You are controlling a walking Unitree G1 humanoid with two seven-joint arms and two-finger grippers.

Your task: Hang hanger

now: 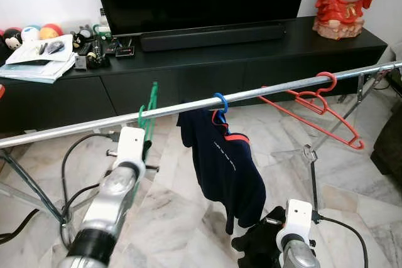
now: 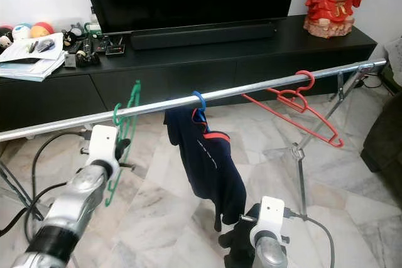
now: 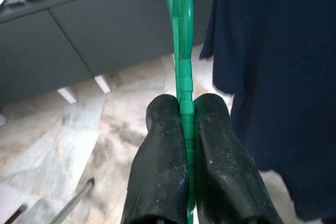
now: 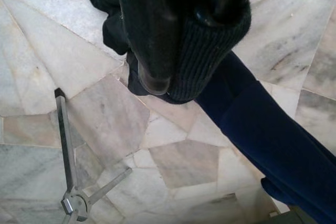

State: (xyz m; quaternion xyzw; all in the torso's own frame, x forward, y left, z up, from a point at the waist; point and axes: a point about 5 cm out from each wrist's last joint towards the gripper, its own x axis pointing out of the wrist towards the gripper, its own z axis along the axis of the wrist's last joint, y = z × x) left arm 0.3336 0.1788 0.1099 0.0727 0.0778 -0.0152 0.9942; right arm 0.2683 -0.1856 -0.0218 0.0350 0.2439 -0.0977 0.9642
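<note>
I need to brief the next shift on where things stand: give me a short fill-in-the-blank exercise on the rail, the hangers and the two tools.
1. The left tool is shut on the ____ hanger.
2. The navy shirt hangs from the ____ hanger.
3. The hanger nearest the rail's right end is ____.
4. The right tool grips a dark ____.

Missing words: green; blue; red; garment

You are looking at two silver metallic arms with black bands near the elbows, each ending in a white boxy wrist housing, the left gripper [image 3: 187, 116] showing two rounded, scuffed matte black fingers and a black cable trailing from the right wrist.
</note>
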